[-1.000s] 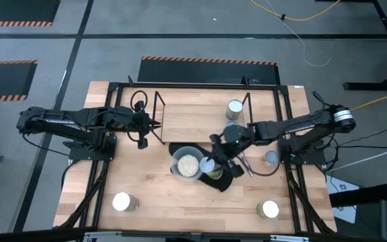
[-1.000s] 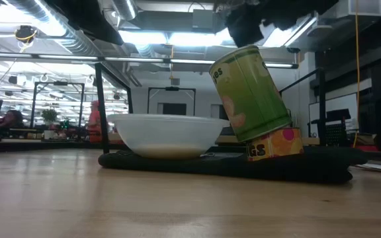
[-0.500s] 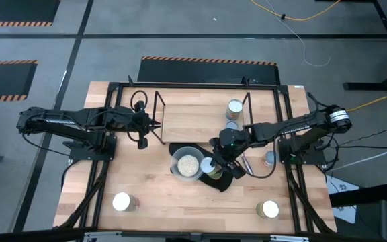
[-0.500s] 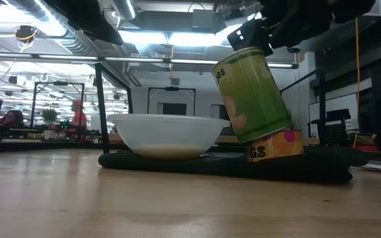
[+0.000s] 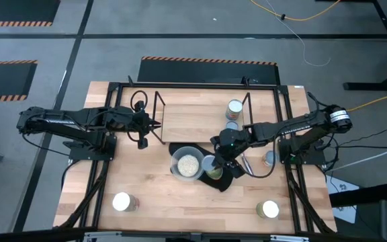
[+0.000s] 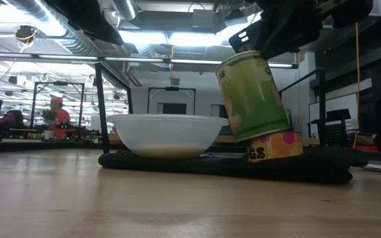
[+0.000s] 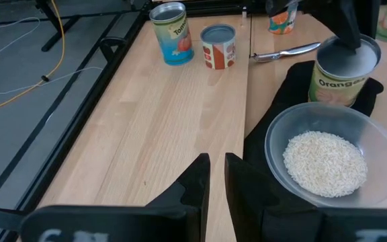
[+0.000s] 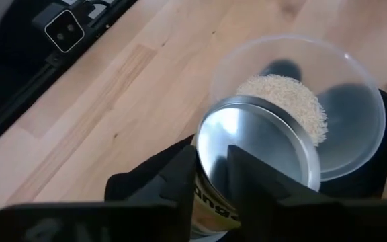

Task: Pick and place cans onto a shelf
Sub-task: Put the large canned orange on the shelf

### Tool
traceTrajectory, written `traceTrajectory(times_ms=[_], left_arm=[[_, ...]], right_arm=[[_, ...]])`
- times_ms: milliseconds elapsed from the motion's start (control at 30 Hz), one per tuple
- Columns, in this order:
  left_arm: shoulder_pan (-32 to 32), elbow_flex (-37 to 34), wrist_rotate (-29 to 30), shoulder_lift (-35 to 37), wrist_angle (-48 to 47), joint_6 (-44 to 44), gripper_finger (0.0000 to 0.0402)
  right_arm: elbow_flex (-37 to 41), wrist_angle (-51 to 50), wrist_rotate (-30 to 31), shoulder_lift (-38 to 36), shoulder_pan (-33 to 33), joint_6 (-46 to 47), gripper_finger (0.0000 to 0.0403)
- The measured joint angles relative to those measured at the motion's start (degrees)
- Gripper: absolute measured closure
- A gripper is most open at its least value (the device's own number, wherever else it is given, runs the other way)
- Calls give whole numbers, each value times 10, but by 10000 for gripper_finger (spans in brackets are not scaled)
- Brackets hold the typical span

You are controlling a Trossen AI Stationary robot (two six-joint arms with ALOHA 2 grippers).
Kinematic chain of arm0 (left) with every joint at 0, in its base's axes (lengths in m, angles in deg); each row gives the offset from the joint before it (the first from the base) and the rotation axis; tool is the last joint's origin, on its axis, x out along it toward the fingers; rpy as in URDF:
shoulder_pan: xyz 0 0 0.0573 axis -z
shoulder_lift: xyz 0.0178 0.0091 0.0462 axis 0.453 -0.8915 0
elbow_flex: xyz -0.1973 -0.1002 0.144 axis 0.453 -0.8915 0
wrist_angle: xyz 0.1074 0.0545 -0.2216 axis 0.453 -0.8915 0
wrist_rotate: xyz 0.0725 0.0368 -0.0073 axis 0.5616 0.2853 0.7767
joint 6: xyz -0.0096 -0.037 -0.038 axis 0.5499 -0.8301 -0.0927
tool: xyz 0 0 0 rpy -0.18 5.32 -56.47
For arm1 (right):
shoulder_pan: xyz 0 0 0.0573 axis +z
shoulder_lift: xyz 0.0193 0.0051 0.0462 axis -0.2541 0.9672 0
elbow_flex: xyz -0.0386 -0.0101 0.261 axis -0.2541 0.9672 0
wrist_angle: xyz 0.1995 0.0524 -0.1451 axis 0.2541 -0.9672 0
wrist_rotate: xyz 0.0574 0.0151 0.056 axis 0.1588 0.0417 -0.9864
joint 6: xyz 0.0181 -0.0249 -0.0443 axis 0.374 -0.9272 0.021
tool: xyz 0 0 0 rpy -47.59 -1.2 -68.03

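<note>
A green-labelled can (image 6: 253, 99) with a silver top (image 8: 257, 144) leans tilted on the black mat (image 5: 228, 179), beside the clear bowl of grains (image 5: 187, 163). Its lower end rests on a low orange can (image 6: 276, 144). My right gripper (image 8: 210, 171) is shut on the green can's top rim. My left gripper (image 7: 218, 168) hangs shut and empty near the shelf's left end. The shelf (image 5: 203, 114) of black rods stands at the far middle, with a can (image 5: 234, 107) at its right end. My right gripper pinches the green can's top rim (image 8: 213, 151) on the side away from the bowl. One finger (image 8: 254, 178) lies over the silver lid and the other (image 8: 177, 178) outside the wall. The fingers slant down from the table's right. The can stays tilted, its base on the orange can.
Loose cans stand near the front left (image 5: 123, 202), the front right (image 5: 269, 210) and the right edge (image 5: 270, 158), and another (image 5: 230, 126) stands on the shelf, beside the can at its right end. A utensil (image 7: 284, 52) lies by the mat. Bare wood lies left of the bowl.
My right gripper has tipped downward onto the green can's top and shut on its rim. The can has tipped slightly more upright, its base staying on the orange can.
</note>
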State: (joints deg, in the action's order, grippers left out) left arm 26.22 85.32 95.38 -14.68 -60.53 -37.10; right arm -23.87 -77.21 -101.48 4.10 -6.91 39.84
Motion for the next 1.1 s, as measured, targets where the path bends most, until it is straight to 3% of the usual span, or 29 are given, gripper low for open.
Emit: traceTrajectory(times_ms=[633,1100], left_arm=[[0,0,0,0,0,0,361],[0,0,0,0,0,0,361]], right_arm=[[0,-23,-50,-1,0,6,396],[-11,-34,-45,0,0,19,400]])
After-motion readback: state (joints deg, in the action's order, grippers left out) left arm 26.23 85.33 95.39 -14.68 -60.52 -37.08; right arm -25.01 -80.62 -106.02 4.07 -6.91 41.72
